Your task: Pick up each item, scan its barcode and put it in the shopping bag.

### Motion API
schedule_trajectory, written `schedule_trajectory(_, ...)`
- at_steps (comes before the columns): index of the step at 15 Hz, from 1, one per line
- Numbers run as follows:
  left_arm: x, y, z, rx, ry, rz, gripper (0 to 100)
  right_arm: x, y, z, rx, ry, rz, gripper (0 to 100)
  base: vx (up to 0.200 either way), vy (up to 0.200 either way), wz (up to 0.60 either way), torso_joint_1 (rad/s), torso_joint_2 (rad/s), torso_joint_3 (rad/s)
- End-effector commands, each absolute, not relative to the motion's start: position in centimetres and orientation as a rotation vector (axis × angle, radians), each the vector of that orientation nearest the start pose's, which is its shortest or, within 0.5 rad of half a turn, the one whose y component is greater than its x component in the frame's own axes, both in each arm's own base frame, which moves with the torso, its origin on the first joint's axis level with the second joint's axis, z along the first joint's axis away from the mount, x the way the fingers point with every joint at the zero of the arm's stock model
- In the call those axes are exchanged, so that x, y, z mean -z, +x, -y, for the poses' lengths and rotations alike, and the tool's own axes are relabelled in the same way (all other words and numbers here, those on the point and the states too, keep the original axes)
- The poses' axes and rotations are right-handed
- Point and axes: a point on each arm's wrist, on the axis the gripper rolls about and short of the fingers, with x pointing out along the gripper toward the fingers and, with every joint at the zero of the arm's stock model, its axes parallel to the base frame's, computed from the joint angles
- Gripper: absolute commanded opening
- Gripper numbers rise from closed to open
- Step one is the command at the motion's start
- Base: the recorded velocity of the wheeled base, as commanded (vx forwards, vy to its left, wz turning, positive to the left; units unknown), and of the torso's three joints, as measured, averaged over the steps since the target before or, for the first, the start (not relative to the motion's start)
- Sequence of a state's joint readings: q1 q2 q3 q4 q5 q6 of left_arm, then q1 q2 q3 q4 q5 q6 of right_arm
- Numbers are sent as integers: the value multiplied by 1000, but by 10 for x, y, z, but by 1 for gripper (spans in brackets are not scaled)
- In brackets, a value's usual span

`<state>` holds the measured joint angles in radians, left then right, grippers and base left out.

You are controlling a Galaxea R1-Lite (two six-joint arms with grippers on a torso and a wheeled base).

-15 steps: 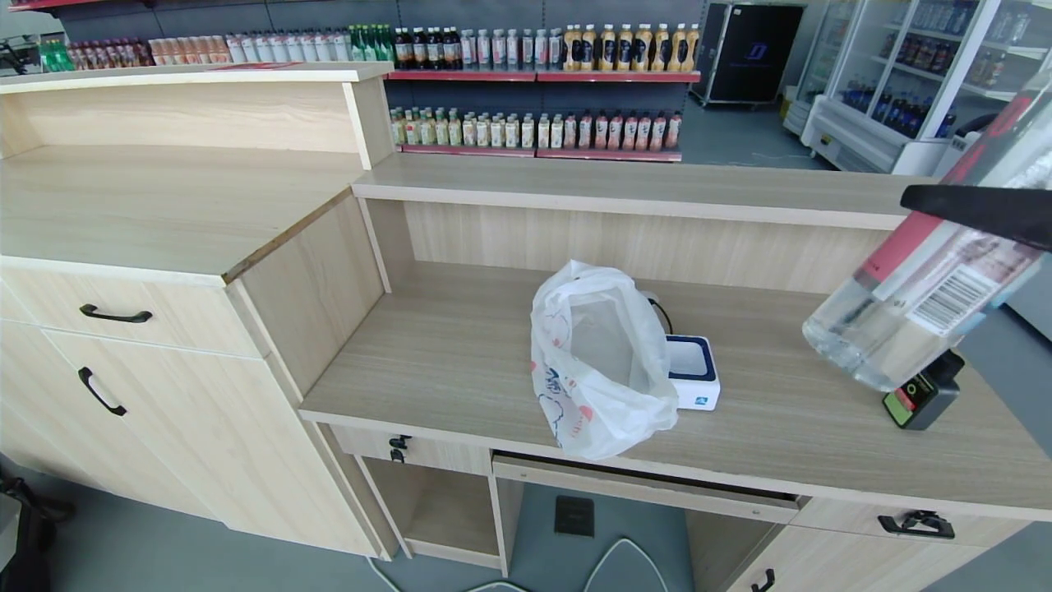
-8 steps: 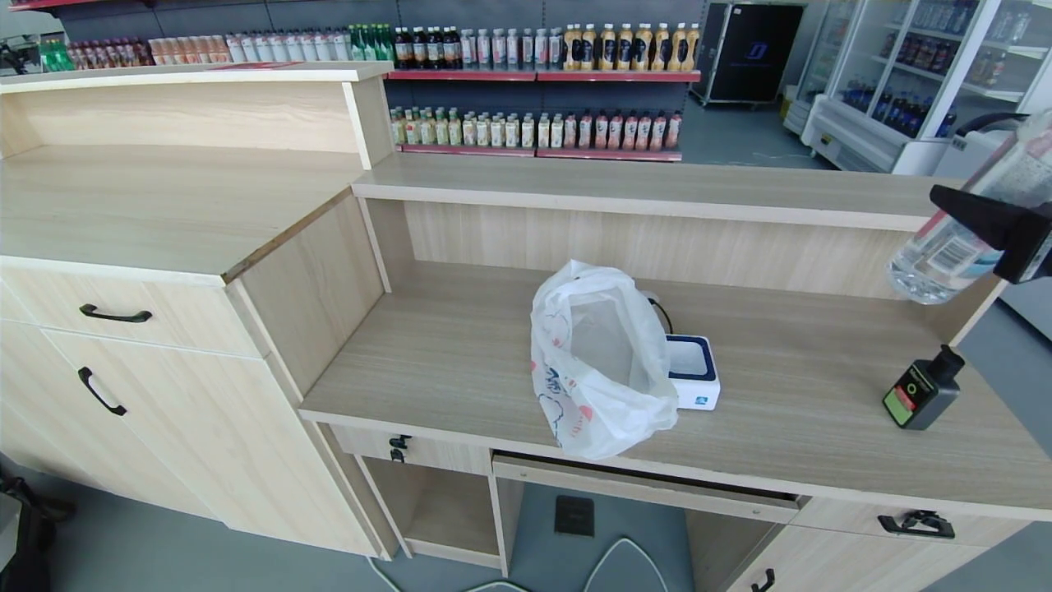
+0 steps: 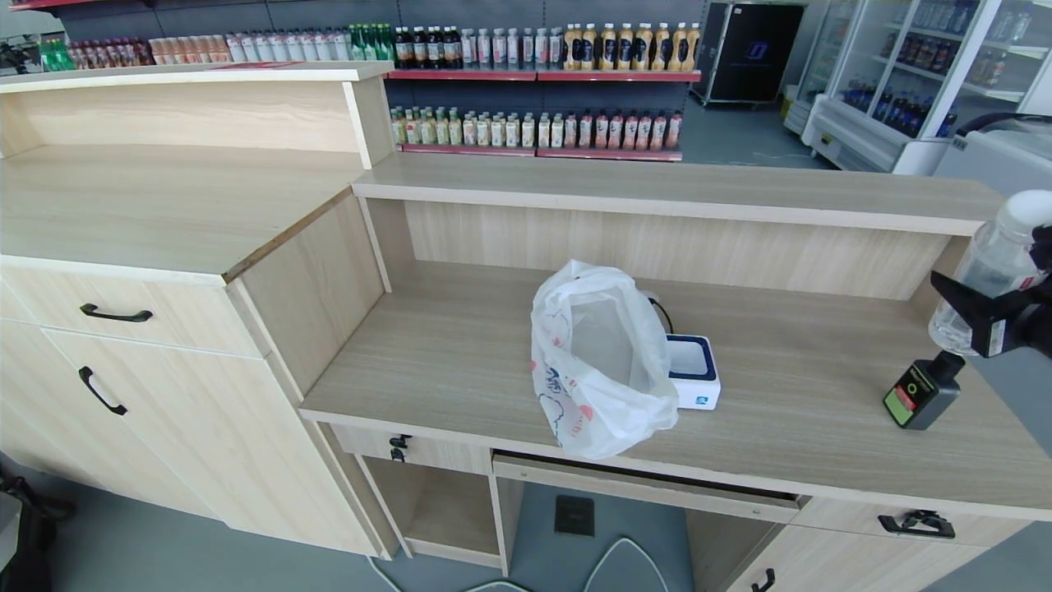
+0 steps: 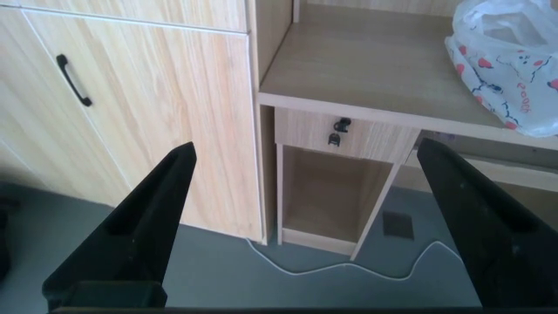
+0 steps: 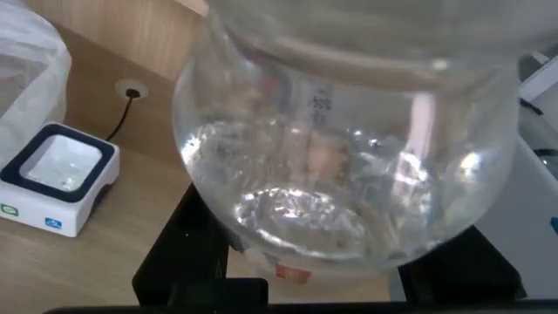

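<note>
Clear plastic up close: the water bottle [image 5: 349,157] sits clamped in my right tool [image 3: 1003,316], both black fingers pressed against its lower body, white cap up and leaning a little, water pooled in the base. I hold it in the air over the right end of the worktop [image 3: 460,353], just above a black handheld unit [image 3: 920,395] with a green and red face that lies there. My left tool [image 4: 301,227] hangs in front of the cupboard [image 4: 131,105], above worktop level, fingers spread wide with nothing between them. Farther in, at mid-worktop, the shopping bag [image 3: 600,362] stands slumped with its mouth open toward me, and through the thin film I make out nothing inside. Tucked against its right side is the white scanner box [image 3: 692,372], window facing up, cable running off behind it. My reading of progress: the pick is done, and the bottle is well apart from the bag, so the drop is left to do. Whether the barcode has been read I cannot tell from here. No other loose goods lie on the worktop that I can see. Beyond the raised back ledge run the drinks shelves [image 3: 534,127] and, off to the right, the glass-door fridges [image 3: 904,82].
</note>
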<state>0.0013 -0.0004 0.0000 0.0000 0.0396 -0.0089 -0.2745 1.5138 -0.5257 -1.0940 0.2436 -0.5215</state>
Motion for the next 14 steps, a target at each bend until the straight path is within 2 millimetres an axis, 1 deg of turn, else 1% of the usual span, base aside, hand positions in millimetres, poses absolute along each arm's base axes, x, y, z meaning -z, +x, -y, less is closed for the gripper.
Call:
schedule_trajectory(1, -75, -23, -1, -41, -9, 0, 100, -202, 239, 63, 58, -560, 74, 0, 0, 0, 0, 0, 0, 0)
schedule_trajectory(4, -75, -23, -1, -41, -9, 0, 100, -199, 242, 66, 105, -570, 50, 0, 0, 0, 600, 2, 1, 4)
schedule_trajectory(7, -75, -23, -1, -41, -9, 0, 100, -197, 253, 69, 114, -581, 41, 0, 0, 0, 600, 9, 2, -2)
schedule_trajectory(10, -75, -23, -1, -41, -9, 0, 100, -190, 276, 76, 96, -619, 24, 0, 0, 0, 600, 1, 2, 5)
schedule_trajectory(12, -75, -23, -1, -41, -9, 0, 100, -179, 292, 80, 87, -681, -8, 0, 0, 0, 0, 0, 0, 0)
schedule_trajectory(13, -75, -23, -1, -41, -9, 0, 100, -175, 295, 81, 84, -684, -17, 0, 0, 0, 0, 0, 0, 0)
schedule_trajectory(14, -75, -23, -1, -41, -9, 0, 100, -163, 304, 82, 72, -701, -26, 0, 0, 0, 0, 0, 0, 0)
